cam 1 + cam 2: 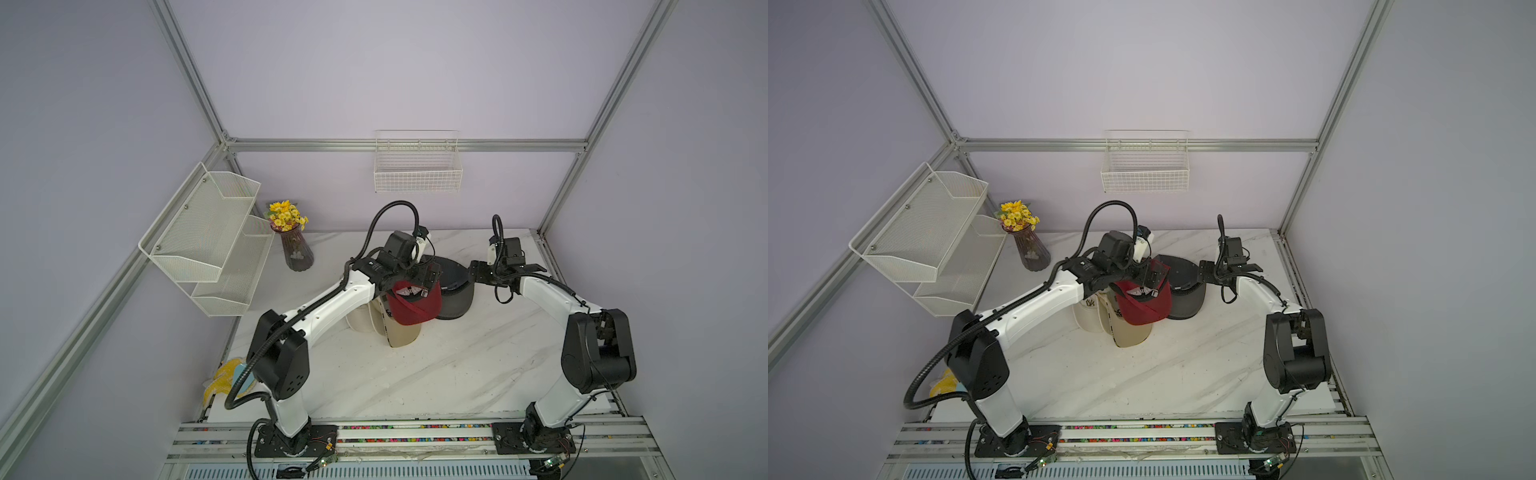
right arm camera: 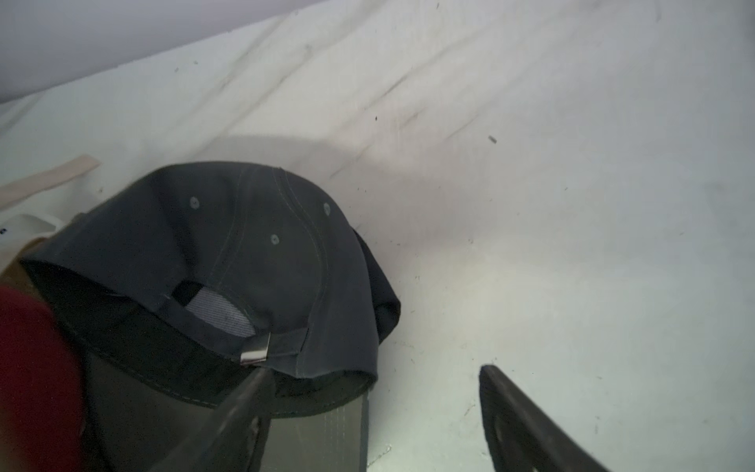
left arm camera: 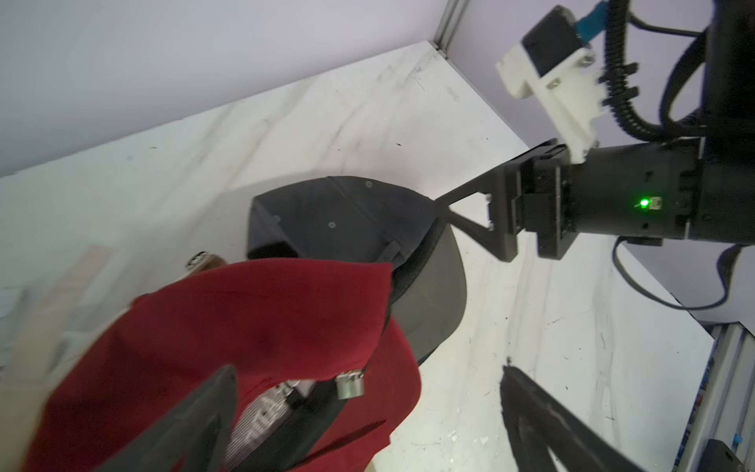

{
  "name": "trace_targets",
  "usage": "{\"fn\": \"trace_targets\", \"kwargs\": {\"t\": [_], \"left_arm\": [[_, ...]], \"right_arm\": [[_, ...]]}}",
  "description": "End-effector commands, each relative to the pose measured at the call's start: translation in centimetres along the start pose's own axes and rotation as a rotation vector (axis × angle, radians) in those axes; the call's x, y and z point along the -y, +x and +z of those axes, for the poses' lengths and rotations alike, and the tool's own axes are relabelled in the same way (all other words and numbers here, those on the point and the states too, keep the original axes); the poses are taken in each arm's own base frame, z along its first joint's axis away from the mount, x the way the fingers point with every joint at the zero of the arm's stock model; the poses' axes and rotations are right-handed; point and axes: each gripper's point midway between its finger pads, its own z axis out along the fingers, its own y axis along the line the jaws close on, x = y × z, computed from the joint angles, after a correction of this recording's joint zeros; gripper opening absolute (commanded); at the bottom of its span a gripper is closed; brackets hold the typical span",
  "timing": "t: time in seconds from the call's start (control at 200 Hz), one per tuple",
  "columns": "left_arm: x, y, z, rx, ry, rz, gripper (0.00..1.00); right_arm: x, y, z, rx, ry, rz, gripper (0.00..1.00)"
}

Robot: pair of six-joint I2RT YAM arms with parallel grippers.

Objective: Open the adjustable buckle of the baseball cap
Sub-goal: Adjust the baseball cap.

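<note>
Marble bench (image 1: 436,374): left tool (image 3: 367,370) is hovering released over red cap (image 3: 245,318); right tool (image 2: 376,370), released too, is sitting by buckle (image 2: 256,348) of grey cap (image 2: 253,229) at 3 o'clock; pinch next, I reckon.

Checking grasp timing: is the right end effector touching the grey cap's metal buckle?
Cannot tell. In the right wrist view one fingertip of the right end effector meets the buckle of the grey cap; it may only overlap.

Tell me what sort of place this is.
Likely a robotics lab cell staged as a home corner: aluminium frame, left arm and right arm mounted beside the marble-look table, wire basket and flower vase as decor.
</note>
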Motion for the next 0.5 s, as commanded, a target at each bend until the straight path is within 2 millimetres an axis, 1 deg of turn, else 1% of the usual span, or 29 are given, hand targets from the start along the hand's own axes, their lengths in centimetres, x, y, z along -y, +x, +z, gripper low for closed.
{"fn": "trace_targets", "kwargs": {"t": [0.0,0.05,0.135,0.2,0.235,0.27,0.305,0.33,0.36,0.37,0.44,0.495], "left_arm": [[3.9,-3.4,1.3,0.106,0.143,-0.047,1.00],[4.5,-3.0,2.7,0.097,0.177,-0.064,1.00],[4.7,-1.7,5.0,0.059,0.183,-0.086,1.00],[4.5,-0.1,6.2,0.023,0.175,-0.094,1.00],[4.1,0.7,6.7,0.007,0.165,-0.097,1.00],[3.6,1.6,7.1,-0.010,0.146,-0.100,1.00],[3.1,2.5,7.4,-0.026,0.125,-0.099,1.00],[2.6,3.1,7.5,-0.037,0.107,-0.098,1.00],[2.1,3.9,7.7,-0.050,0.089,-0.099,1.00],[1.8,4.2,7.9,-0.056,0.081,-0.100,1.00],[0.1,6.0,8.3,-0.093,0.034,-0.111,1.00],[-1.2,7.5,8.4,-0.128,-0.002,-0.118,1.00]], "right_arm": [[-0.6,0.4,2.2,-0.005,-0.070,0.052,0.82],[-0.6,0.9,3.4,-0.018,-0.079,0.064,0.82],[-0.5,1.5,5.3,-0.042,-0.087,0.082,0.81],[-0.4,2.0,6.1,-0.054,-0.097,0.096,0.79],[-0.6,2.0,6.3,-0.055,-0.107,0.099,0.76],[-0.8,2.1,6.4,-0.055,-0.121,0.099,0.67],[-1.0,2.1,6.4,-0.057,-0.137,0.099,0.53],[-1.2,2.1,6.3,-0.056,-0.145,0.099,0.34],[-1.3,2.1,6.2,-0.056,-0.150,0.098,0.07],[-1.3,2.0,6.2,-0.053,-0.149,0.099,0.00],[-0.8,1.5,5.4,-0.030,-0.124,0.105,0.00],[0.0,0.8,4.4,-0.002,-0.089,0.111,0.00]]}}
